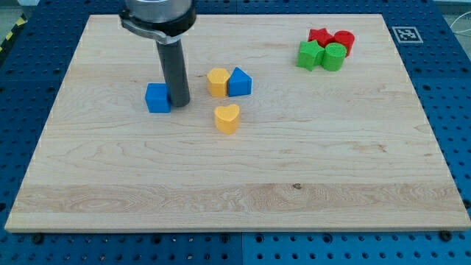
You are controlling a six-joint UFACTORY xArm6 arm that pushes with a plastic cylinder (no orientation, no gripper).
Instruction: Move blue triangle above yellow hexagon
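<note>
Flanking my tip (180,103) leftward: blue cube

A robotics lab bench: a pale wooden surface (243,184) lies on a blue perforated plate (441,125), with a printed marker tag (404,33) at its corner and yellow-black hazard tape (10,33) beyond.

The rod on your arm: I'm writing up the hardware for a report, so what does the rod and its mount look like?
My rod is a straight, smooth cylinder, dark grey, with a soft sheen along its length. It hangs from a wider round collar, dark with a lighter grey rim. My tip ends flat. No cables, markings or labels show on it.
</note>
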